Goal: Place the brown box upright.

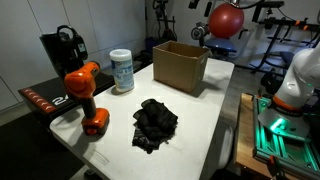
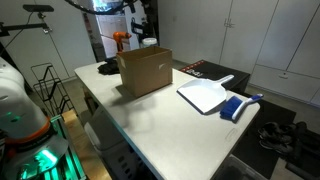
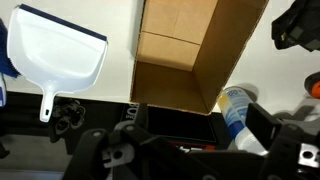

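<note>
As the brown box (image 1: pixel 180 66) stands mouth-up, the wide-open, empty gripper (image 3: pixel 165 118) above could clip its wall, toppling it.

Bare table (image 2: pixel 150 125) separates brown box (image 2: pixel 145 72) and dustpan (image 2: pixel 205 97); canister (image 1: pixel 121 71) stands opposite

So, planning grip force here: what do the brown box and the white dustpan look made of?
The brown box looks like cardboard: matte tan, flap seam visible in the wrist view. The white dustpan is probably hard plastic: smooth, moulded rim and handle.
</note>
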You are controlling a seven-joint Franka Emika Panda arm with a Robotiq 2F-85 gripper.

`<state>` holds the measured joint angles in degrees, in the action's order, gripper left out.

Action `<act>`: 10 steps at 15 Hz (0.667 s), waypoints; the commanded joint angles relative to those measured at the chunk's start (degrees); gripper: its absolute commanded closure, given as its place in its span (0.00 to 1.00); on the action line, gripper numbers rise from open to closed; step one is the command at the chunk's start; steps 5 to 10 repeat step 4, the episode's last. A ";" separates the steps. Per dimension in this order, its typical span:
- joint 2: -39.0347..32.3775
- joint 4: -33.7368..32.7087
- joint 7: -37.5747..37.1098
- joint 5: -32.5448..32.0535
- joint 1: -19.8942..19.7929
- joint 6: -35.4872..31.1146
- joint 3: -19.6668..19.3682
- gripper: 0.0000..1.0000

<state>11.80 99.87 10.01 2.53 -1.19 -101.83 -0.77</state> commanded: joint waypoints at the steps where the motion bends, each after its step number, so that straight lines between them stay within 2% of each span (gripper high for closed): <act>1: 0.26 -0.10 -0.17 -0.03 0.47 0.21 -0.43 0.00; 10: 0.64 0.57 -0.28 0.07 0.47 0.13 -0.46 0.00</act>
